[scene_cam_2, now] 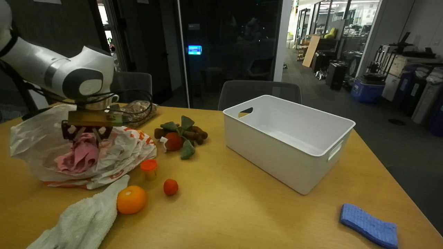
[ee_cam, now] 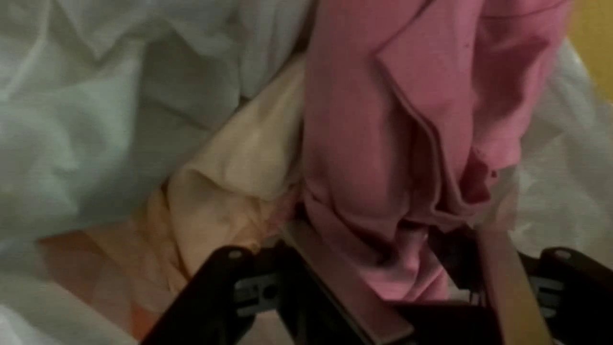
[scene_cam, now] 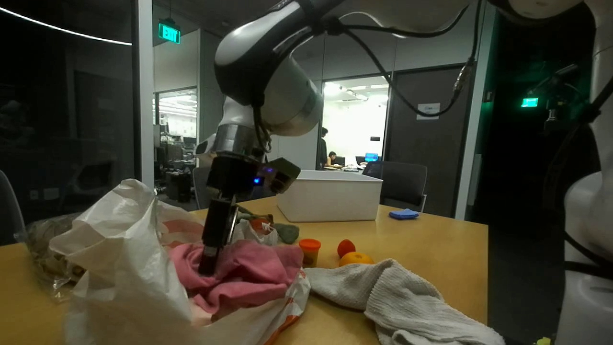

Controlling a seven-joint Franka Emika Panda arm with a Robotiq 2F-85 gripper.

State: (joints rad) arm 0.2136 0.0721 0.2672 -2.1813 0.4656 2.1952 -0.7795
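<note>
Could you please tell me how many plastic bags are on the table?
2: the white bag, open around the pink cloth at the pincer, and the clear bag lying close to it. More could be hidden underneath or behind.

Dim light is recorded over the surface (scene_cam_2: pixel 221 218), with faint shadow beside the white bin (scene_cam_2: pixel 270 162). In an exterior view, glare is noted in the window (scene_cam: pixel 355 120) beyond the far edge. In the wrist view, the pink cloth (ee_cam: pixel 347 120) is rendered murky and soft.
</note>
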